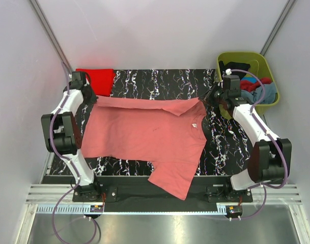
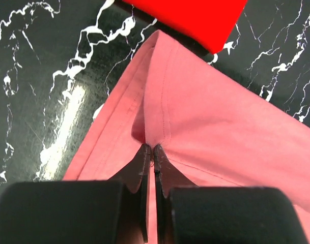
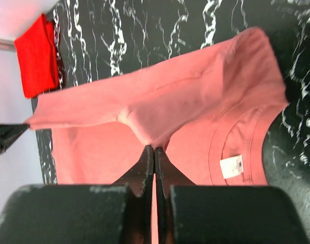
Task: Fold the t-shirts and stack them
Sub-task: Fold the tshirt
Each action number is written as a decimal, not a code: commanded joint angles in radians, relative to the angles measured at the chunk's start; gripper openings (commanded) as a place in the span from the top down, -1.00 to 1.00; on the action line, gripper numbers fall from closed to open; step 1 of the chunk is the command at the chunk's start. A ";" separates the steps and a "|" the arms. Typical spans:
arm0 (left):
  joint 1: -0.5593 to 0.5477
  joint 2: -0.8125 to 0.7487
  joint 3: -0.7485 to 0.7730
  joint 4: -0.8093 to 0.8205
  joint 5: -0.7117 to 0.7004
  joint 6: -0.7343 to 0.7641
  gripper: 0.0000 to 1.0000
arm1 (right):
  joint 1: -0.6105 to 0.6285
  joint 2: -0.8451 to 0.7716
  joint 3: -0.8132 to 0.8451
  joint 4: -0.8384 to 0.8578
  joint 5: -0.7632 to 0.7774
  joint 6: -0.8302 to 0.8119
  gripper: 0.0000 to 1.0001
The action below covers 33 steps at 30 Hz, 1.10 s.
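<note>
A salmon pink t-shirt (image 1: 144, 134) lies spread over the black marbled table (image 1: 160, 81), one sleeve hanging over the near edge. Its far edge is folded over. My left gripper (image 1: 93, 97) is shut on the shirt's far left corner; in the left wrist view the fingers (image 2: 150, 148) pinch a pleat of pink cloth (image 2: 205, 122). At the far right my right gripper (image 1: 204, 100) is shut on the shirt's shoulder by the collar, pinching cloth (image 3: 160, 101) at its tips (image 3: 154, 148). A white neck label (image 3: 231, 166) shows. A folded bright red t-shirt (image 1: 95, 80) rests at the far left corner.
An olive-green tub (image 1: 245, 61) stands at the far right beyond the table, holding several crumpled shirts (image 1: 256, 89) in red, blue and black. Light walls close in the sides and back. A metal rail (image 1: 160, 195) runs along the near edge.
</note>
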 commanded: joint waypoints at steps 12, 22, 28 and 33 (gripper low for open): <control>0.035 0.111 0.122 -0.082 0.018 0.071 1.00 | -0.002 -0.068 -0.118 -0.028 -0.083 0.036 1.00; 0.061 0.158 0.166 -0.093 -0.016 0.079 1.00 | 0.015 -0.065 -0.140 -0.043 -0.089 0.029 1.00; 0.065 0.184 0.179 -0.094 -0.022 0.076 1.00 | 0.020 -0.063 -0.143 -0.051 -0.086 0.022 1.00; 0.068 0.200 0.167 -0.099 -0.023 0.071 1.00 | 0.021 -0.049 -0.137 -0.063 -0.082 0.016 1.00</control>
